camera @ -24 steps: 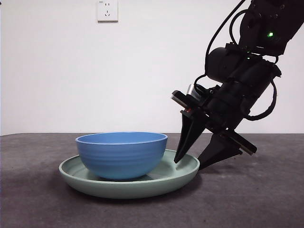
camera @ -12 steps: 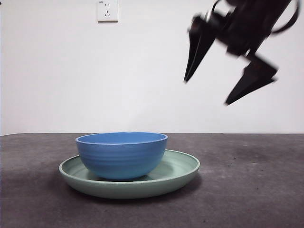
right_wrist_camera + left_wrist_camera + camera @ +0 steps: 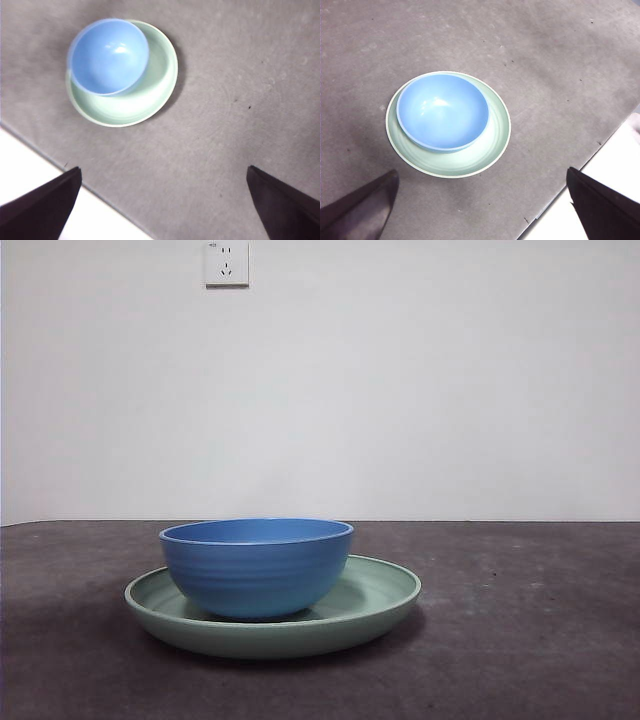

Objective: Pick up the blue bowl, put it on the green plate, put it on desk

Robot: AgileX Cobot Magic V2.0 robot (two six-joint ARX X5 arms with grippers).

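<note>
The blue bowl [image 3: 257, 565] stands upright inside the green plate [image 3: 385, 600], toward its left side, and the plate rests on the dark grey desk [image 3: 530, 640]. The bowl [image 3: 442, 111] and plate [image 3: 495, 142] show from high above in the left wrist view, and likewise the bowl [image 3: 108, 55] and plate [image 3: 155, 87] in the right wrist view. My left gripper [image 3: 480, 207] is open, empty and high above the desk. My right gripper [image 3: 162, 205] is open, empty and high above the desk. Neither gripper shows in the front view.
A white wall with a socket [image 3: 226, 262] stands behind the desk. The desk's edge and a pale floor show in the left wrist view [image 3: 600, 195] and in the right wrist view [image 3: 40, 165].
The right gripper, which was open beside the plate's right rim, has risen and left the front view. The bowl and plate have not moved.
</note>
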